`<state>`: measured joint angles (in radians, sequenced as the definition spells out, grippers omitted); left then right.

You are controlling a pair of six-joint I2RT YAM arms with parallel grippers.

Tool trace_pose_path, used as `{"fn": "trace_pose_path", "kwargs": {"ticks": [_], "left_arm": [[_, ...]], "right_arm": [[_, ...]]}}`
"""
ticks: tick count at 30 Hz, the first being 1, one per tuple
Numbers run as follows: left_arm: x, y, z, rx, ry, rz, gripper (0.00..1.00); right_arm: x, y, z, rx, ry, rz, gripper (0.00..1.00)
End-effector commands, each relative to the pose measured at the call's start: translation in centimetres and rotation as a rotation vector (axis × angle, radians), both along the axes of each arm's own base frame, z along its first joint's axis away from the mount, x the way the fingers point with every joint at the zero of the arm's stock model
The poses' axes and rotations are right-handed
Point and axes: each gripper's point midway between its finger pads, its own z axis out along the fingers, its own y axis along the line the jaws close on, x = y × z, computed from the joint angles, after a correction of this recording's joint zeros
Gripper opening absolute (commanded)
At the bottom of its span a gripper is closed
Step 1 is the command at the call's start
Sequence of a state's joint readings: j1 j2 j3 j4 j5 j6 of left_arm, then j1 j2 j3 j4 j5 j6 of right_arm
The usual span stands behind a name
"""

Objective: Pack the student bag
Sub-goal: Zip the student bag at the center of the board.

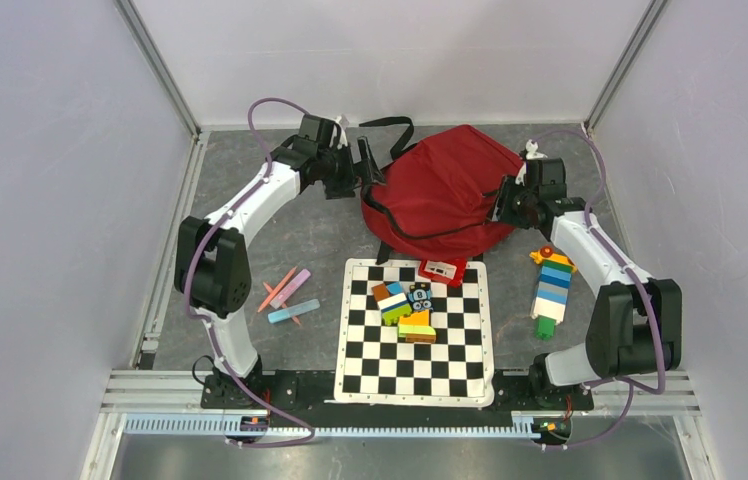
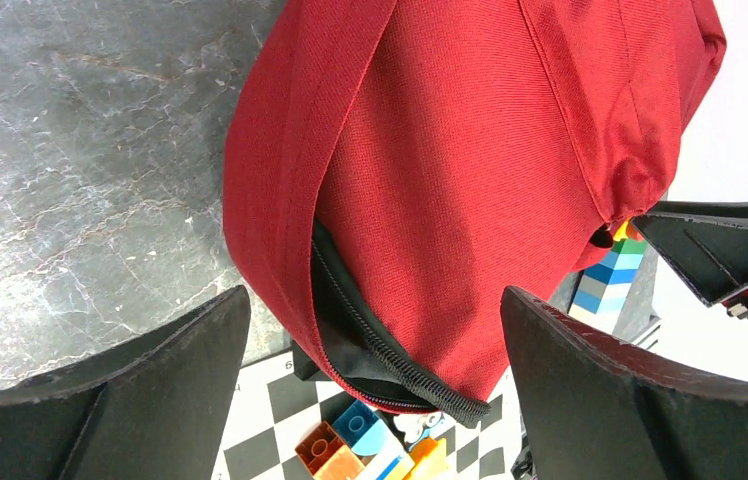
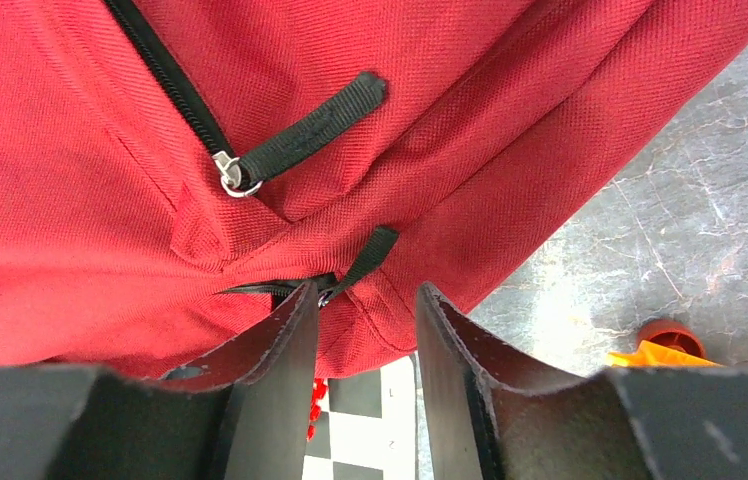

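The student bag (image 1: 445, 190) is a large dark red backpack lying at the back of the table. My left gripper (image 1: 365, 165) is at its left side, jaws wide open and empty. In the left wrist view the bag (image 2: 470, 170) fills the space ahead of the gripper (image 2: 375, 340), with a black zipper edge (image 2: 390, 360) gaping between the fingers. My right gripper (image 1: 505, 205) is at the bag's right side. In the right wrist view the gripper (image 3: 365, 300) has its jaws narrowly apart against the red fabric (image 3: 100, 200). A black zipper pull tab (image 3: 370, 255) lies just beyond the left fingertip, not clamped.
A checkerboard mat (image 1: 370, 370) lies in front of the bag with several coloured bricks (image 1: 405, 305) and a small red toy box (image 1: 442, 269) on it. A tall brick stack (image 1: 552, 290) lies right of the mat. Pens and markers (image 1: 287, 297) lie left of it.
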<state>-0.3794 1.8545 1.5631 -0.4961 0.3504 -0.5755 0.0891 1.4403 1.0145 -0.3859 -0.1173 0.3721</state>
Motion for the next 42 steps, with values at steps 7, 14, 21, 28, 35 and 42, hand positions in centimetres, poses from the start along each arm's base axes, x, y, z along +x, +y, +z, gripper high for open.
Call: {"fn": "trace_pose_path", "kwargs": {"ticks": [7,14,21,28,35,42], "left_arm": [[-0.5,-0.6,-0.9,-0.01,0.005,-0.065,0.97],[-1.7,-0.4,-3.2,-0.004,0.056,-0.082,0.66],[-2.4,-1.4,-3.2,-0.081,0.072,-0.079,0.22],[-2.9,-1.6,-2.8,-0.114,0.067,-0.057,0.02],[-3.2,-1.2,-2.7,-0.106,0.066,-0.04,0.02],[-2.8,-1.3,-2.4,-0.118,0.054,-0.03,0.02]], "right_arm": [[2.4,0.7,0.8,0.074,-0.081,-0.025,0.34],[2.1,1.6,0.9,0.108,-0.088,0.015,0.02],[0.1,3.4,1.2,0.113,-0.098,0.087,0.0],[-2.0,5.0,1.8,0.048,-0.102,0.133,0.0],[-0.4,1.5,3.0,-0.017,-0.106,-0.036,0.2],[1.0,0.0,1.9,-0.004,-0.065,-0.066,0.25]]}}
